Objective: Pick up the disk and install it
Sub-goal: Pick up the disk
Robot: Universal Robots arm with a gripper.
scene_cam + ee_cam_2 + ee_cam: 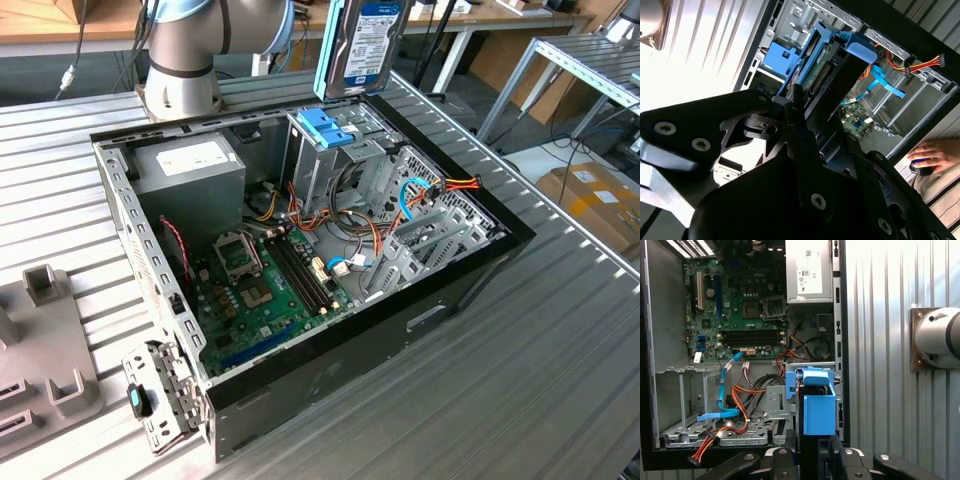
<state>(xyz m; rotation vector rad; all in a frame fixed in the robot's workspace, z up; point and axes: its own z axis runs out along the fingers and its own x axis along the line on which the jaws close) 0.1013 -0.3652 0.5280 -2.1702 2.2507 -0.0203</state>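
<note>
Disk [365, 45] hangs upright, off the table [560, 380], w/ the pincer [816, 454] clenched on it from above; in both wrist views the black fingers [799, 120] sit closed against it. It's straight under the pincer & just above the drive cage [318, 175], not yet inside.

Risks, from the exterior view's left to its right:
- First the PSU box [190, 175]: lower than the pincer & off to that left, apart from the disk. Little danger unless you drift that way.
- Next the blue bracket [325, 128] atop the cage: right under the disk's lower edge. A skewed descent would prob. land a blue rail [819, 412] on it & twist the disk in the grip.
- Then orange/red cables [455, 185] & a blue cable [408, 195]: below the pincer & to that right, loose, near the cage's side. They could snag a corner.
- Last, the case wall [500, 235]: farther right, well apart.

Room: open air all round the disk above the case. Lower down, the cage looks tight, w/ metal edges either side. A hand [935, 152] rests outside the case, beyond the wall, so keep your swing away from it.
</note>
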